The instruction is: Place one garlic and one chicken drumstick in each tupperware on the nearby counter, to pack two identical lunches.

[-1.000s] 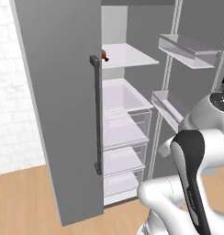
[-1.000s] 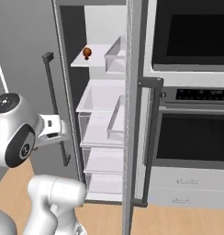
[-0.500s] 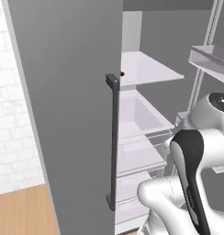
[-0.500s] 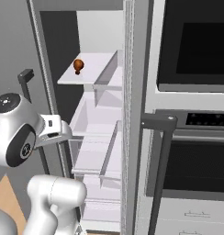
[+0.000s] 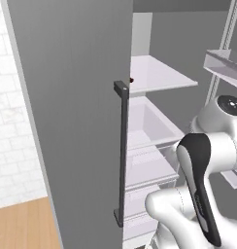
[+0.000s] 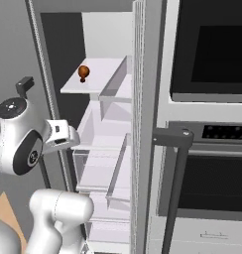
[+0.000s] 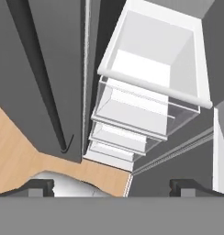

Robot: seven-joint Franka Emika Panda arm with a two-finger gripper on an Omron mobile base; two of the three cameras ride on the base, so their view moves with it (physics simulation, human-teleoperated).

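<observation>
Closer now: the base has rolled right up to the open fridge, and the whole scene has swelled since a second ago. Nearest, the gripper (image 7: 111,186) has its fingers spread wide, holding nothing, looking down over the clear drawers (image 7: 132,119). Beyond, the dark door handle (image 5: 121,151). Farthest back, a chicken drumstick (image 6: 83,72) stands on the white upper shelf (image 6: 100,77).
</observation>
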